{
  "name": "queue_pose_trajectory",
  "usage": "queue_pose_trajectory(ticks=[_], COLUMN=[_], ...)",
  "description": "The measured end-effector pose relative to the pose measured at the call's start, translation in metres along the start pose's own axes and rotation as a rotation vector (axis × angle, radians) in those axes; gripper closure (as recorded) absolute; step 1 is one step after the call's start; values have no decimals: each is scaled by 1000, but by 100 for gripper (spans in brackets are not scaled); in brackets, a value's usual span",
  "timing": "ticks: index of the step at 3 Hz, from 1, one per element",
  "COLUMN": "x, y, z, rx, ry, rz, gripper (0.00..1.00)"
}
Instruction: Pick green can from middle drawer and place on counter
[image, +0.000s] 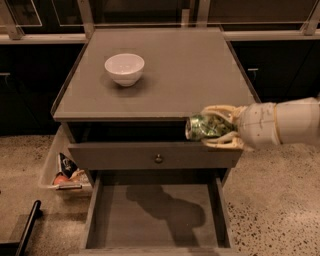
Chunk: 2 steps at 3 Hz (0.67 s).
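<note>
above the middle drawer (155, 215), tool (214, 127) grips green can (204, 127) sideways

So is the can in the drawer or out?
Out. The can lies sideways, gripped by the tool at the front edge of the counter, above the open drawer.

Green can (209, 126) sideways in end effector (205, 128) at counter (190, 70) front edge
</note>
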<state>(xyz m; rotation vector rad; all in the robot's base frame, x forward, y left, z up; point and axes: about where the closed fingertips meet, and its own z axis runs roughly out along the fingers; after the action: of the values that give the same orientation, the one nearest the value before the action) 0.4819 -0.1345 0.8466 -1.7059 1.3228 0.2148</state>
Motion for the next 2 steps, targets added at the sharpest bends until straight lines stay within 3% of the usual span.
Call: queue_pose_trajectory(ticks=[1, 2], x=[-19, -17], y=[-97, -105], z=[-39, -32], rx=[78, 75], ry=[-42, -48], rz=[-27, -29], gripper=[100, 100])
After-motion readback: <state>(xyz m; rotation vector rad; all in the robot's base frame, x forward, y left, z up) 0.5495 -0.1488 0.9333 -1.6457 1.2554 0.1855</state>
